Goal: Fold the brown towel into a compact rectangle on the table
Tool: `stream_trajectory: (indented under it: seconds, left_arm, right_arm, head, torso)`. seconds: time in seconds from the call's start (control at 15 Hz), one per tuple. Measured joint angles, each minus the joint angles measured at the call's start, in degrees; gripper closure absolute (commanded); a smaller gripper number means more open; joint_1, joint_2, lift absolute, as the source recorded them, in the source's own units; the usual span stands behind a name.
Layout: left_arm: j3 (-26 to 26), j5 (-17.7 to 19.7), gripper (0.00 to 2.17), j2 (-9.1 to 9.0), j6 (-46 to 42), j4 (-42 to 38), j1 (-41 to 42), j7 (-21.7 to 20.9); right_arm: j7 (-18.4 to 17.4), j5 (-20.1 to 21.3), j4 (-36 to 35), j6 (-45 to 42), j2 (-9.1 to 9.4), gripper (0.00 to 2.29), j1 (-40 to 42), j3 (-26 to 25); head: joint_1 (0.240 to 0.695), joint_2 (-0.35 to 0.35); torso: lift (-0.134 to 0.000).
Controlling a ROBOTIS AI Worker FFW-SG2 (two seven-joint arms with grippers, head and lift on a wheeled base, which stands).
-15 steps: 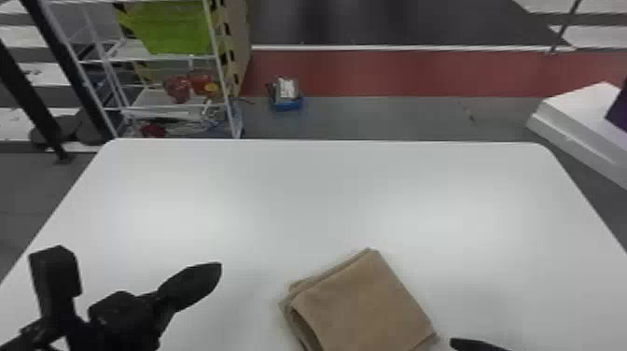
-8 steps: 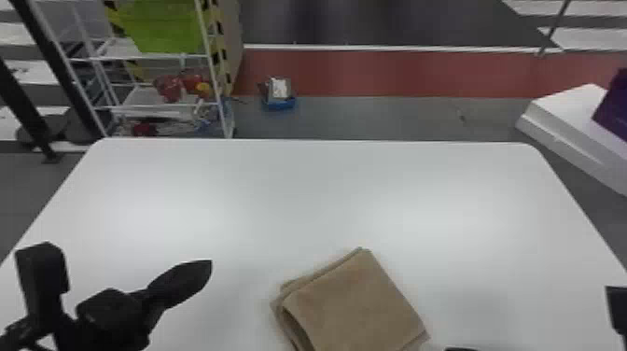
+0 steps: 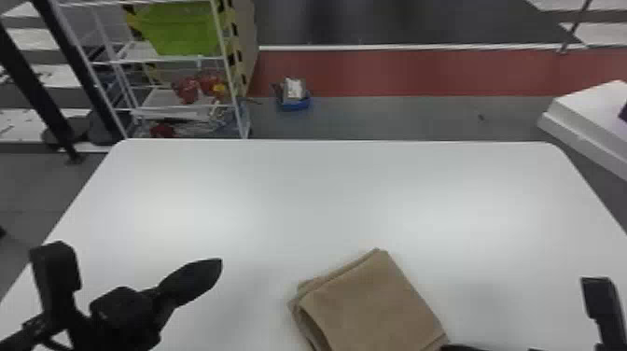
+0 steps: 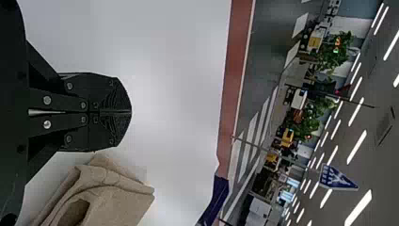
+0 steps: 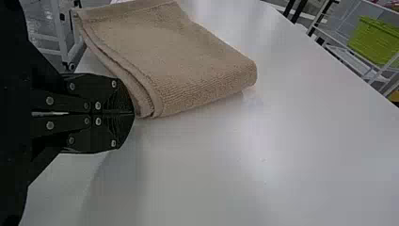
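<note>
In the head view, the soft, matte brown towel lies folded into a layered, roughly rectangular pad between five and six o'clock, its left side loosely curled. From it, the left gripper sits past nine o'clock and the right gripper near four, both with flat black fingers clenched on nothing. Toward twelve, the smooth white tabletop gives open room up to its straight far edge.
</note>
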Motion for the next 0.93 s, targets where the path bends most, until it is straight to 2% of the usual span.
stream_trajectory:
  seconds: [0.2, 0.53, 0.93]
  left_arm:
    - [0.85, -0.07, 1.39, -0.06, 0.12, -0.16, 0.11, -0.22]
    - [1.85, -0.02, 1.39, -0.07, 0.14, 0.05, 0.12, -0.35]
    - [1.57, -0.39, 1.39, -0.07, 1.48, 0.55, -1.29, -0.35]
  right_arm:
    - [-1.55, 2.52, 0.91, 0.0, 0.35, 1.71, -2.07, 4.0]
    - [-4.39, 4.08, 2.77, 0.0, 0.75, 1.71, -6.06, 8.13]
    - [-6.92, 6.86, 3.86, 0.0, 0.87, 1.71, -10.85, 11.94]
  head:
    - [0.695, 0.092]
    - [0.695, 0.144]
    - [0.695, 0.149]
  torso:
    - [-0.123]
    - [-0.123]
    - [-0.123]
